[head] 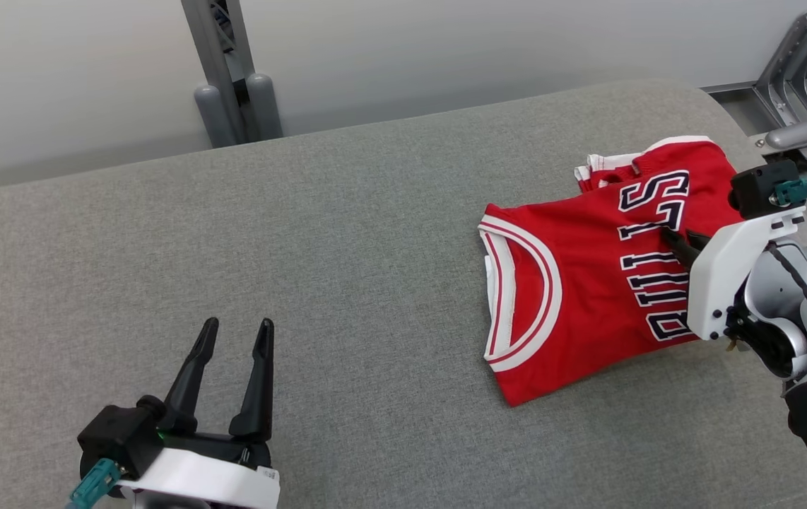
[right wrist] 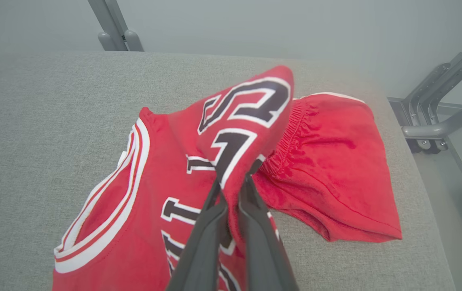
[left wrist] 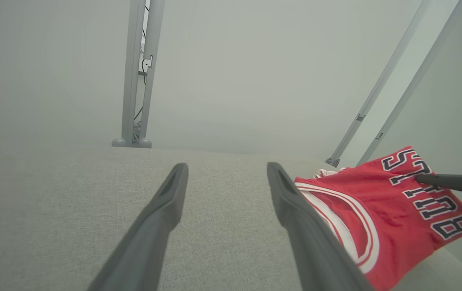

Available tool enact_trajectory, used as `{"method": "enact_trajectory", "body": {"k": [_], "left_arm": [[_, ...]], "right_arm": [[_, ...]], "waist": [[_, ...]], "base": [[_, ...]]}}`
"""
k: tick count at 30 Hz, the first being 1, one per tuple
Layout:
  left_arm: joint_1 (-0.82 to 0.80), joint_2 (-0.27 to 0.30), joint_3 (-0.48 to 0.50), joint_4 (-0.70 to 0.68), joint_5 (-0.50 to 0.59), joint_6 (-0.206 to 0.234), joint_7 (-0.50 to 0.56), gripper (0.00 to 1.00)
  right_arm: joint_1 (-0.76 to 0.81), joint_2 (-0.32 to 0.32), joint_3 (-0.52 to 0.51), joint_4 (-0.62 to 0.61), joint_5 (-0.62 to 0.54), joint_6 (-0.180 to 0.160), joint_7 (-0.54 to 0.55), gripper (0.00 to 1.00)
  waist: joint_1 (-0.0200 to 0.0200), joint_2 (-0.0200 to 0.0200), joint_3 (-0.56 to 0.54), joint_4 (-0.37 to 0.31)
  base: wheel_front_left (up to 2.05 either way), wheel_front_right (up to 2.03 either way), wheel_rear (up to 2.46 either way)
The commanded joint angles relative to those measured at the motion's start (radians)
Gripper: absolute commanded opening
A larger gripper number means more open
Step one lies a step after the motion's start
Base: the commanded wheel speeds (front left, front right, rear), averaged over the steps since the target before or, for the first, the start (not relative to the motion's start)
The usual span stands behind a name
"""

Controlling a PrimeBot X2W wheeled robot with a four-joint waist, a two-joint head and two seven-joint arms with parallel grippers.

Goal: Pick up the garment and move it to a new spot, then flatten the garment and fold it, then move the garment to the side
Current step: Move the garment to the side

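A red sleeveless basketball jersey point(head: 573, 297) with white trim and dark lettering lies folded by the right edge of the grey fabric-covered bench point(head: 304, 247), toward its far right corner. The right hand point(head: 679, 242) is pinching a raised ridge of the lettered cloth, while the left hand point(head: 239, 324) hovers spread and empty over the near left part. A clean lift likely calls for a firm pinch, a rise high enough that the trailing cloth clears the bench, then a slow carry toward the side.
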Motion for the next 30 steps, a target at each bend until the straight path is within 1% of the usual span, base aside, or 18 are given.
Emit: {"method": "enact_trajectory", "body": {"k": [1,7,10,13,18,22,30], "left_arm": [[-0.017,0.008,0.005,0.003,-0.002,-0.003,0.002,1.00],[-0.031,0.016,0.001,0.012,0.000,-0.005,0.002,1.00],[-0.028,0.013,-0.001,0.011,0.006,0.003,0.000,1.00],[-0.032,0.019,0.006,0.014,-0.004,0.000,-0.001,1.00],[-0.030,0.017,0.001,0.013,-0.002,0.003,-0.002,1.00],[-0.034,0.017,-0.004,0.012,0.002,0.005,-0.002,1.00],[-0.042,0.022,-0.012,0.012,0.005,0.007,0.002,1.00]], "right_arm": [[0.010,0.004,-0.009,-0.012,-0.010,0.000,0.004,0.00],[0.014,0.023,-0.044,-0.030,-0.041,0.000,0.006,0.00],[-0.008,0.031,-0.065,-0.030,-0.062,0.000,0.000,0.00],[-0.033,0.037,-0.095,-0.015,-0.084,0.000,-0.008,0.00],[-0.100,0.041,-0.159,0.045,-0.139,0.000,-0.026,0.00],[-0.151,0.037,-0.207,0.117,-0.202,0.000,-0.054,0.00],[-0.225,0.008,-0.288,0.246,-0.330,0.000,-0.109,0.00]], "waist": [[0.0000,-0.0001,0.006,-0.006],[0.0000,-0.0001,0.015,0.001],[0.0000,-0.0001,0.016,0.011],[0.0000,-0.0001,0.017,0.022],[0.0000,-0.0001,0.023,0.040],[0.0000,-0.0001,0.033,0.057],[0.0000,-0.0001,0.060,0.087]], "base": [[0.00,0.00,0.00],[0.00,0.00,0.00],[0.00,0.00,0.00],[0.00,0.00,0.00],[0.00,0.00,0.00],[0.00,0.00,0.00],[0.00,0.00,0.00]]}}
